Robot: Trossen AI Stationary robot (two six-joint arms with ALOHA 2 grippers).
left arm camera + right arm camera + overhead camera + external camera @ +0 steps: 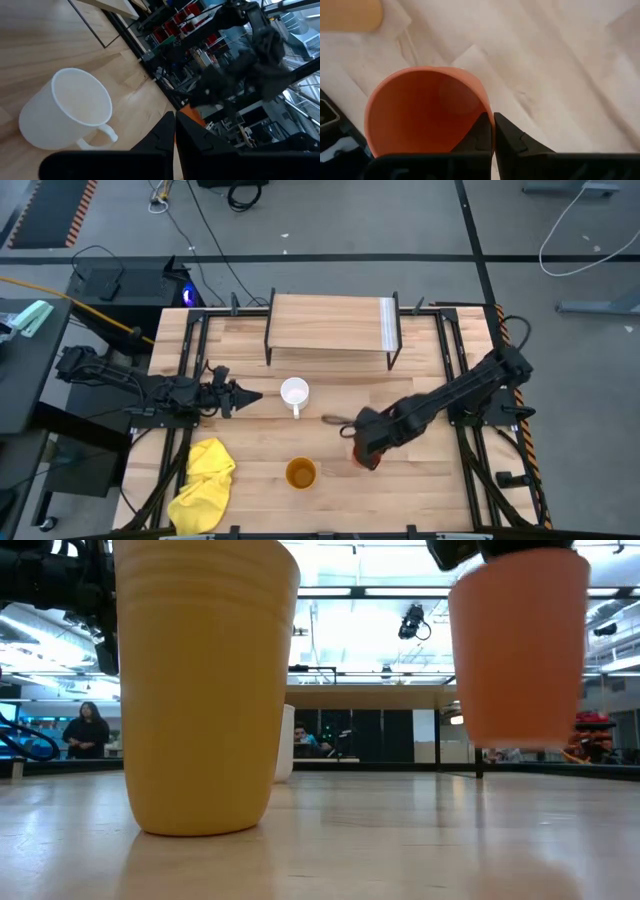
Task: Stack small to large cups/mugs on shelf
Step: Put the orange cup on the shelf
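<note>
The red-orange cup point(360, 457) hangs in my right gripper point(366, 450) near the table's near middle; the low view shows it point(520, 650) off the tabletop. The yellow-orange cup point(301, 473) stands upright on its base to its left. The white mug point(294, 393) stands at mid table, handle toward the near edge. My left gripper point(255, 396) is shut and points at the mug from the left, a short gap away. The shelf point(330, 325) stands on black legs at the far edge, its pale strip at its right end. My right gripper point(492, 132) has the red-orange cup by its rim wall point(487, 111), one finger point(481, 131) inside the cup and the other outside. The fingers come from above, pointing down. The cup stays upright, mouth up, its base point(520, 740) lifted clear of the tabletop.
A crumpled yellow cloth point(205, 485) lies at the near left corner. Black rails point(190, 360) run along the table's left and right sides. Bare wood lies between the mug and the shelf. People show in the room beyond point(88, 730).
</note>
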